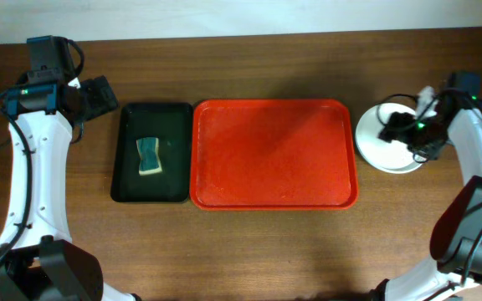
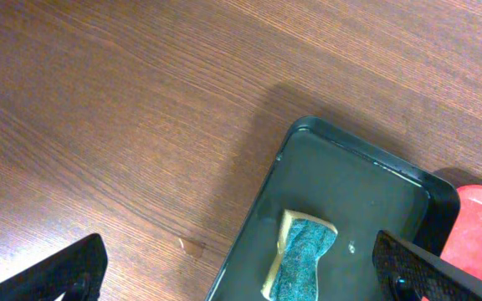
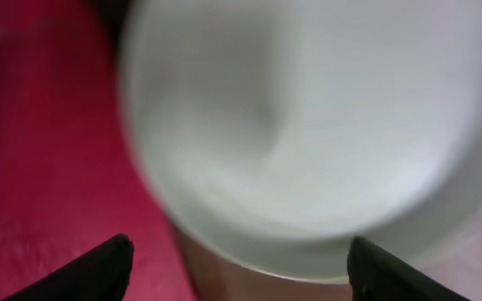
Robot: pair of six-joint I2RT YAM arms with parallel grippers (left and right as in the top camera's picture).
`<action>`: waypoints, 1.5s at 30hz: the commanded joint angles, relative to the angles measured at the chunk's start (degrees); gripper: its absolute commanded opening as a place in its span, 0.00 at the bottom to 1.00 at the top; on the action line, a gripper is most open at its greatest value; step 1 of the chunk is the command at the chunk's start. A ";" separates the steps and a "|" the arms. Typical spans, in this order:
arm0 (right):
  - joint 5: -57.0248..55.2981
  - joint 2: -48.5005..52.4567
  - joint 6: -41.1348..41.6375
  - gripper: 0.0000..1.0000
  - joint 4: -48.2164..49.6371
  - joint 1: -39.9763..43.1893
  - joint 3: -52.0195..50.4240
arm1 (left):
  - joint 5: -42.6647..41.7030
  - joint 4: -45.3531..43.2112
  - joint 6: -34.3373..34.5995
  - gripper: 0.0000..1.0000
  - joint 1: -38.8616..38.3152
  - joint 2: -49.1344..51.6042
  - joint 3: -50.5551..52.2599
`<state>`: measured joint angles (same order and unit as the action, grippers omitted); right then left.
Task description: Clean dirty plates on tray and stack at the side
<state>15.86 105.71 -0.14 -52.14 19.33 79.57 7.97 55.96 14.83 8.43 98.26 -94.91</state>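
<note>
Overhead view gives the whole table [image 1: 249, 242]: the tray [image 1: 274, 155] lies in the middle with its whole red floor visible from rim to rim. A smaller black tray [image 1: 122, 167] lies against its left rim, touching or nearly so, and a white plate [image 1: 375, 142] stands on the wood just beside its right rim. The right gripper [image 1: 396, 125] hangs over the right part of this plate. The left gripper [image 1: 103, 94] is above bare wood at the far left corner of the black tray. The left wrist view adds what the overhead does not: the black tray is wet and shiny, a sponge [image 2: 301, 255] with green top and yellow underside lies in it, and the two fingers [image 2: 65, 276] stand wide apart with nothing between them. The right wrist view is blurred, but it shows the white plate close below, the red tray at the left, and the jaws apart, gripping nothing. Wide strips of wood run along the near and far edges of the table. I count one red tray, one black tray, one sponge and one plate that shows. Whether other plates lie under it I cannot tell.
</note>
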 commanded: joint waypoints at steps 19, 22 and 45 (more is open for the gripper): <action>4.07 0.44 -8.63 0.98 0.15 -12.20 -0.52 | 0.24 -0.09 0.79 0.99 -0.11 0.31 0.26; 4.07 0.44 -8.63 0.98 0.15 -12.20 -0.52 | 0.24 -0.09 0.79 0.99 -0.11 0.31 0.26; 3.87 -6.27 -8.63 0.98 0.13 -13.97 -0.57 | 0.24 -0.09 0.79 0.99 -0.11 0.31 0.26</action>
<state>19.18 105.51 -8.14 -52.10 7.09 79.57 7.97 55.96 14.83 8.43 98.26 -94.91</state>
